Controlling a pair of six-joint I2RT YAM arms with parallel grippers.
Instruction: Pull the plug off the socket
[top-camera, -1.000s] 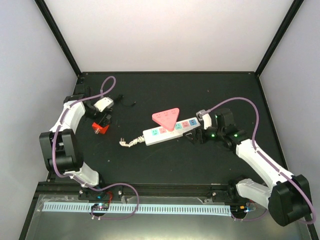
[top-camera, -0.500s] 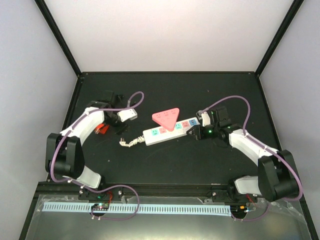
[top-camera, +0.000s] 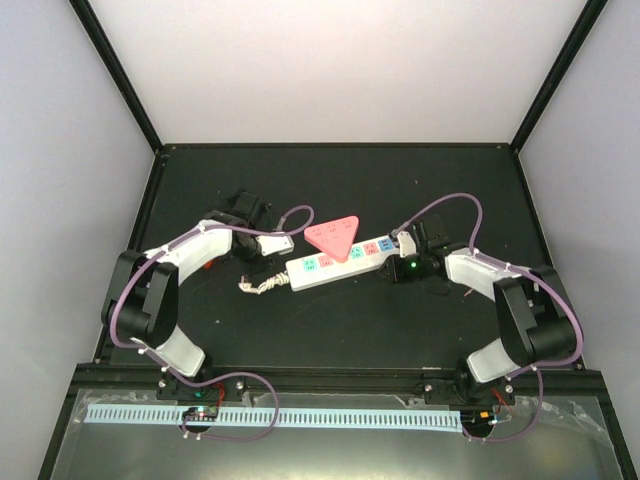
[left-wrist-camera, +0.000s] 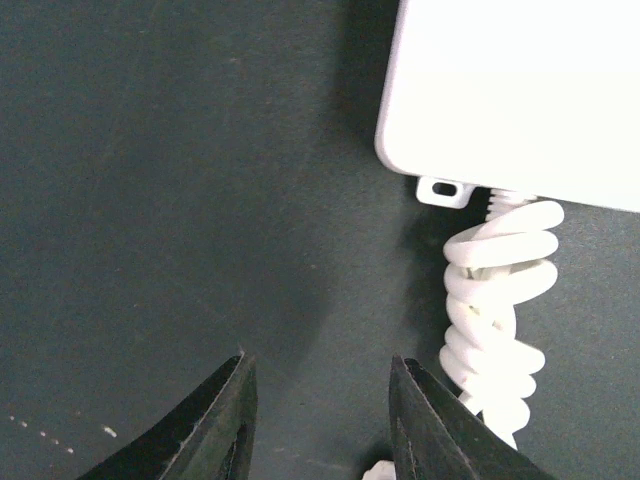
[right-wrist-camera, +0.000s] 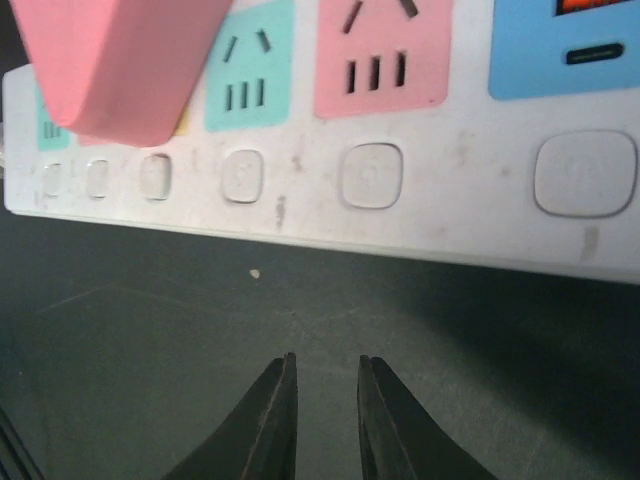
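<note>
The socket is a long white strip with pastel outlet faces, lying slantwise mid-table with a coiled white cord ending in a plug at its left end. A pink triangular plug sits in it near the middle. My left gripper hovers by the strip's left end; in the left wrist view its jaws stand apart over bare mat, with the coiled cord just right of them. My right gripper is low beside the strip's near edge. In the right wrist view its fingers are nearly together, holding nothing, below the socket and plug.
A small red object lies at the left, partly behind my left arm. Black frame rails border the dark mat, with white walls beyond. Purple cables loop over both arms.
Both arms swung inward to the socket's ends. The left gripper left the red object and narrowed. The right gripper closed beside the strip's right part.
</note>
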